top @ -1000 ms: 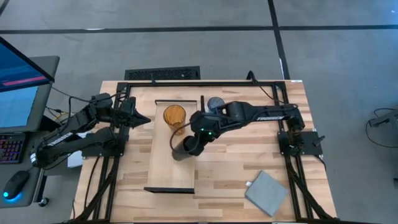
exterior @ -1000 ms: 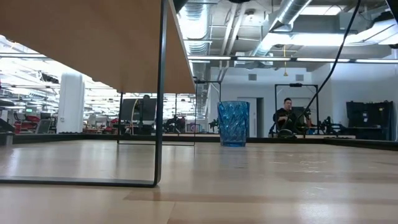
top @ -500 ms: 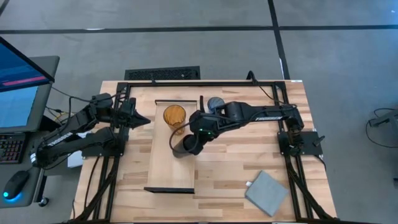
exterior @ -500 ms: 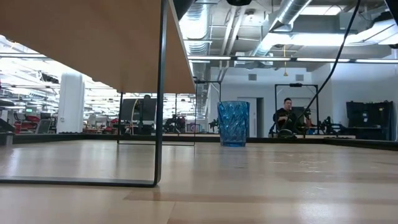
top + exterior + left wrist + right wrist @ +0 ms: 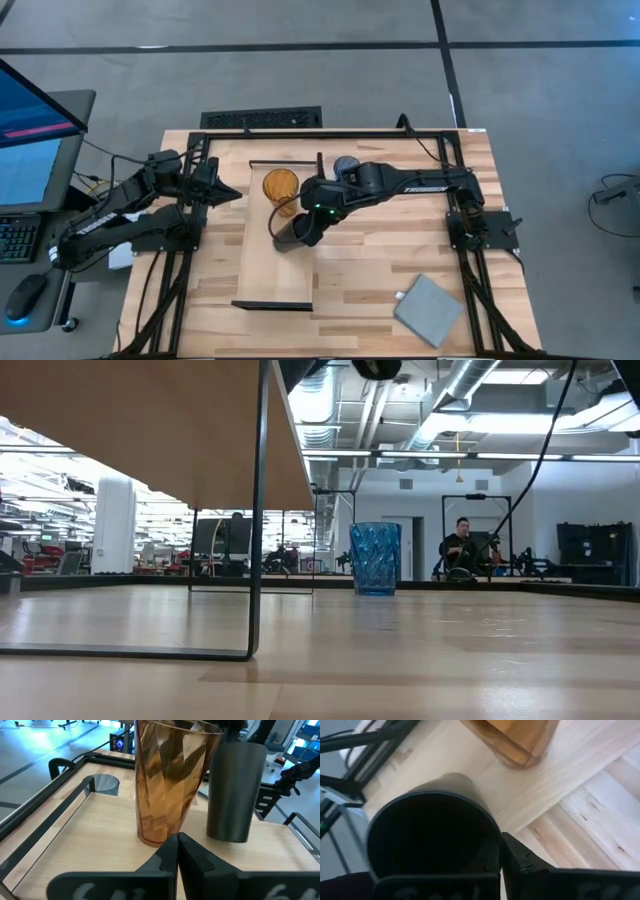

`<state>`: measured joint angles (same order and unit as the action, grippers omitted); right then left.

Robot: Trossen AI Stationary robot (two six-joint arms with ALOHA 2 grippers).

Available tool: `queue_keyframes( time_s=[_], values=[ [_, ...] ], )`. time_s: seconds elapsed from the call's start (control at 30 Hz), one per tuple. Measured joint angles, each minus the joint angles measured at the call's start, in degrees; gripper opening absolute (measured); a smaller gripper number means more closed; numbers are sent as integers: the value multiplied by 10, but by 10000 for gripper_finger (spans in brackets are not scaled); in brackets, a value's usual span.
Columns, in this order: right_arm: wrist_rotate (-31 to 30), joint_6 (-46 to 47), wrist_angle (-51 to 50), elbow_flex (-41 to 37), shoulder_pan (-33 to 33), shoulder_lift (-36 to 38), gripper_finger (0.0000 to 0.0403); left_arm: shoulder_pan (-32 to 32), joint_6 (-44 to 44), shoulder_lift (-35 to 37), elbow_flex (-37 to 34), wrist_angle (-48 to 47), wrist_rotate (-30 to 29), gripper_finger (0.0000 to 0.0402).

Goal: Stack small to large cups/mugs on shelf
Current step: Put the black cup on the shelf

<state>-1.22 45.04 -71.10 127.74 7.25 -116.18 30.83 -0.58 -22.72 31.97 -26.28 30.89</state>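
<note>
The amber cup [image 5: 281, 187] stands upright on the light-wood shelf [image 5: 270, 270], near its far end; it also shows in the left wrist view [image 5: 170, 780]. My right gripper [image 5: 312, 222] is shut on the black cup [image 5: 291, 233], which is tilted over the shelf just nearside of the amber cup. The blue cup [image 5: 347, 165] stands on the tabletop past the shelf's right edge and shows in the low view [image 5: 375, 558]. My left gripper [image 5: 230, 192] is shut and empty, level, just left of the shelf, pointing at the amber cup. My right gripper holds the black cup by its rim [image 5: 496, 836] on the side toward the table's right, one finger inside the cup and one outside. The fingers slant down from the right. The cup is tilted, its base toward the table's left; whether its base rests on the shelf board I cannot tell.
A flat grey square pad [image 5: 428, 310] lies at the table's near right. The shelf's dark end frames [image 5: 272, 305] stand up from the table, and its leg [image 5: 260, 510] shows in the low view. People and equipment show in the room beyond the table.
My right gripper has moved a little toward the table's left edge with the black cup, which stays tilted and now sits closer to the amber cup.
</note>
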Motion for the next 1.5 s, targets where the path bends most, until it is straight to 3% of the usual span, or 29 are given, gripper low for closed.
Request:
queue_keyframes(
  time_s=[0.37, 0.83, 1.2, 1.5],
  values=[
    [10, 3, -2, 0, -3, -7, 48, 0, 2, 0, 0, 0, 0, 0],
    [9, 4, -13, 0, -8, 1, 28, 0, -9, 0, 0, 0, 44, 0],
    [-5, 6, -117, 70, -10, 4, 19, 0, -12, 0, 0, 1, 44, 0],
    [1, 5, -150, 71, -10, 4, 20, 0, -18, 0, 0, 1, 44, 0]
  ],
)
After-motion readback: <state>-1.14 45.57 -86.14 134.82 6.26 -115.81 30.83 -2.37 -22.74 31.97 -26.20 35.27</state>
